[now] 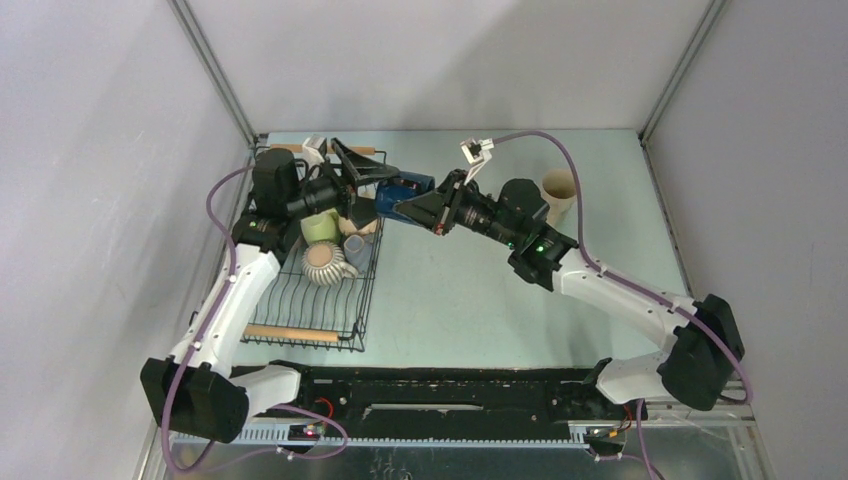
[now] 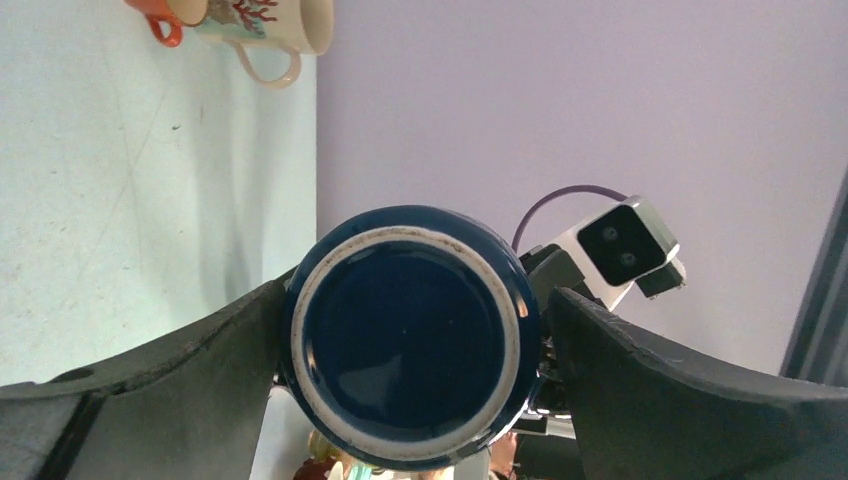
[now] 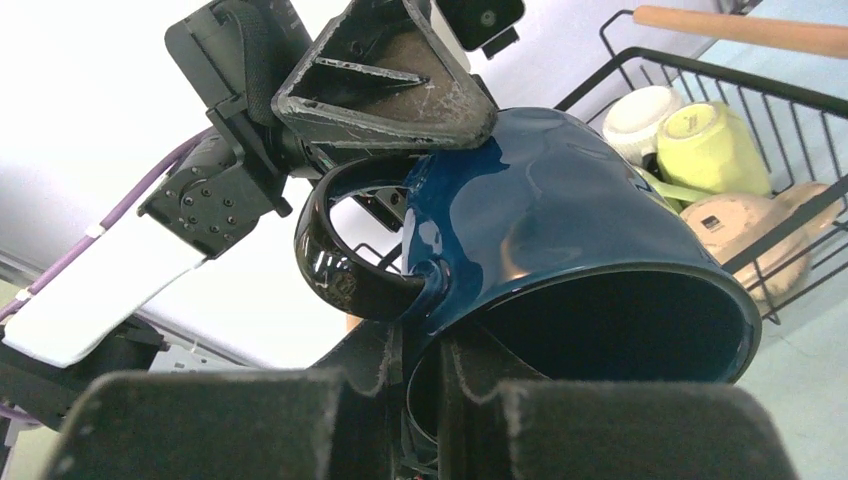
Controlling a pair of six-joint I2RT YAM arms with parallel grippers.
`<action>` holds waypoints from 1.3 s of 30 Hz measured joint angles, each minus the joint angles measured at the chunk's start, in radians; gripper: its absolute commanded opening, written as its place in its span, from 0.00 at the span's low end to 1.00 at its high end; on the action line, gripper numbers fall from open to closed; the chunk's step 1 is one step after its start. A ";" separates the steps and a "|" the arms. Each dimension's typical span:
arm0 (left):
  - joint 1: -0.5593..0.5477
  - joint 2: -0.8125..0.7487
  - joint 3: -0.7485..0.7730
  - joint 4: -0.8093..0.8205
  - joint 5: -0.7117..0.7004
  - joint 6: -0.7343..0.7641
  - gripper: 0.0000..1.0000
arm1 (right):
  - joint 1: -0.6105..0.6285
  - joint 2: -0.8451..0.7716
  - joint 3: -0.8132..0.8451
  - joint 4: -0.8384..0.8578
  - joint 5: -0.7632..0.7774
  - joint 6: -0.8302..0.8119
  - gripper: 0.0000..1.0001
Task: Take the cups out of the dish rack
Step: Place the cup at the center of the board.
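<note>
Carefully now: your right pincer (image 3: 420, 392) is clamped on the blue cup (image 3: 560, 220) by the wall at its mouth alone, one finger inside and one outside, just beside the handle. That is a thin hold on a heavy thing, so I would expect the cup to swing or twist in the grip if you move off sharply. Your left pincer (image 2: 420, 300) stands wide apart around the cup's base. One finger looks to be touching or nearly touching the side, and in the right wrist view a finger sits right above the handle loop. Pull either arm away crookedly and that finger could catch the cup and lever it loose. The cup hangs in the air on its side, about over the right rim of the rack (image 1: 368, 290) near its far end. A drop would land on the rim or on the open surface beside it (chipping is the likely result). The cup itself is glossy dark blue, rounded, with a pale bare ring around its flat base and a dark loop handle.
</note>
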 measured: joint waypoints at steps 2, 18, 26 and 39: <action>0.005 -0.001 -0.006 0.035 0.013 -0.012 1.00 | 0.001 -0.019 0.000 -0.025 0.016 -0.013 0.00; 0.050 -0.007 -0.027 0.136 0.043 0.015 1.00 | 0.012 -0.173 -0.014 -0.407 0.150 -0.114 0.00; 0.049 -0.019 -0.013 -0.093 -0.002 0.259 1.00 | -0.047 -0.300 -0.014 -0.666 0.243 -0.121 0.00; -0.204 -0.100 0.078 -0.432 -0.304 0.708 1.00 | -0.385 -0.318 0.104 -1.093 0.364 -0.096 0.00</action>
